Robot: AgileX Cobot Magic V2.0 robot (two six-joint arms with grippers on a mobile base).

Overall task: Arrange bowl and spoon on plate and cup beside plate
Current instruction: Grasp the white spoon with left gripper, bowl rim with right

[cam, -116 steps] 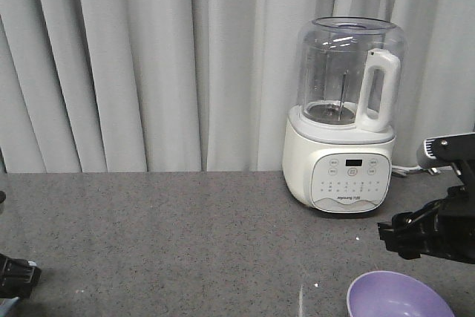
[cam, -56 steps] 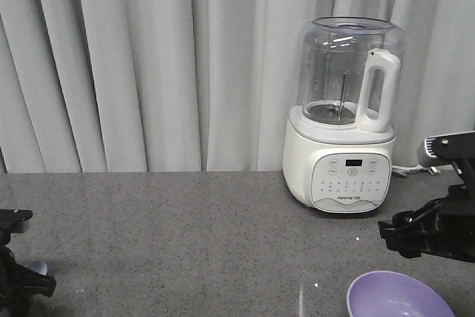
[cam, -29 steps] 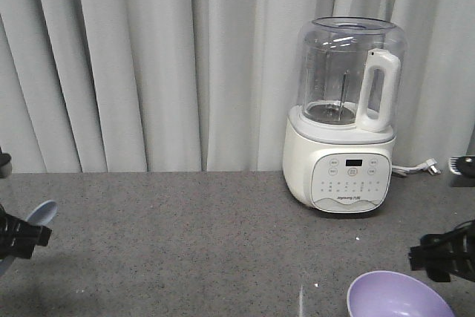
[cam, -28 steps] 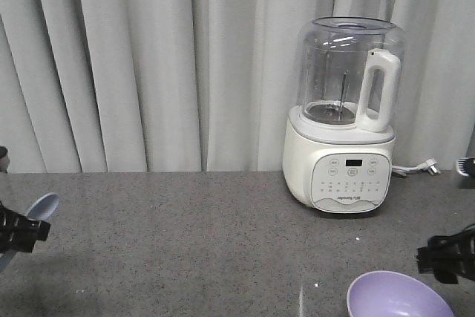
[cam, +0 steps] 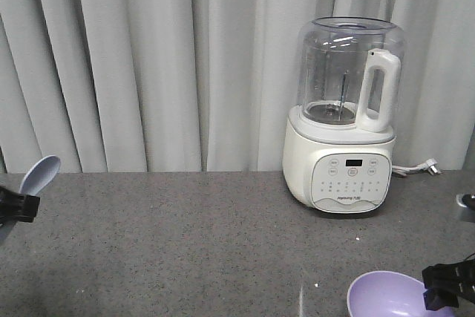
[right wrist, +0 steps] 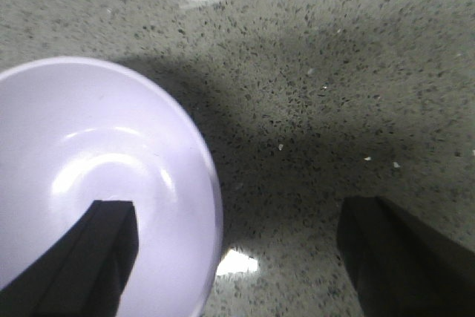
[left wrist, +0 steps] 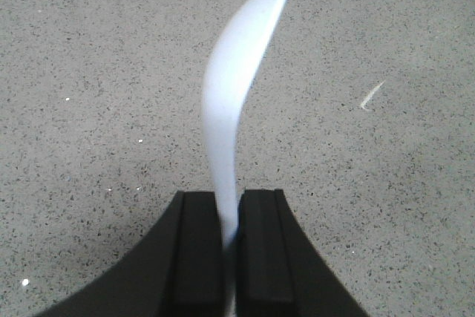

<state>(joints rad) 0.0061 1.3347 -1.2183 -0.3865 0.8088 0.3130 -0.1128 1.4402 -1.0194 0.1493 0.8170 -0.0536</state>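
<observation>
My left gripper (left wrist: 230,217) pinches the spoon (left wrist: 231,94) by its handle end, scoop jutting ahead, held above the counter (left wrist: 89,72) for carrying. My right gripper (right wrist: 237,213) is spread wide astride the bowl (right wrist: 96,183) rim, one finger inside, one outside, set to clamp the wall. I see no plate or cup.

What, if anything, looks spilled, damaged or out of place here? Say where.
Nothing stands out. The spoon is held by its handle in the left gripper, the bowl sits upright and empty on the countertop, and the blender stands straight.
</observation>
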